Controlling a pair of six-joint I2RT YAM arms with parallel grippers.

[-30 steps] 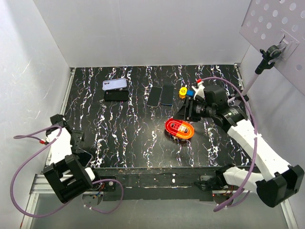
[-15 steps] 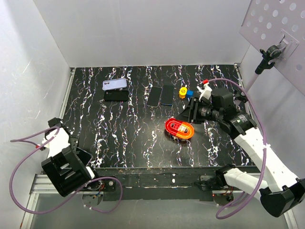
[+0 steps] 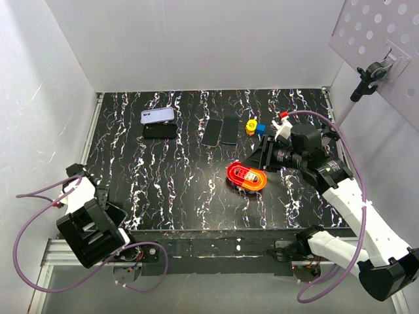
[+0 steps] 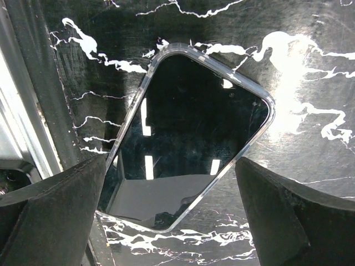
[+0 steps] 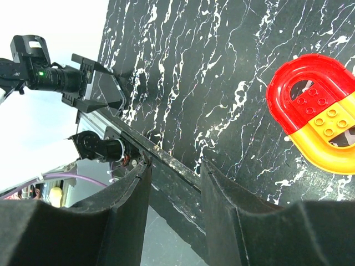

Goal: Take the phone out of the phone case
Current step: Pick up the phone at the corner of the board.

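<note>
The left gripper (image 4: pixel 169 172) is spread wide above the phone (image 4: pixel 188 133). The phone lies at the near left corner of the table (image 4: pixel 310 66), seemingly inside its clear case (image 4: pixel 133 113). The right gripper (image 5: pixel 175 166) is half spread, holding nothing.

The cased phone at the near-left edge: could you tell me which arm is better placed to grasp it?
Left. The open left gripper hangs over the phone, a finger each side; the right gripper is far off by the red toy.
</note>
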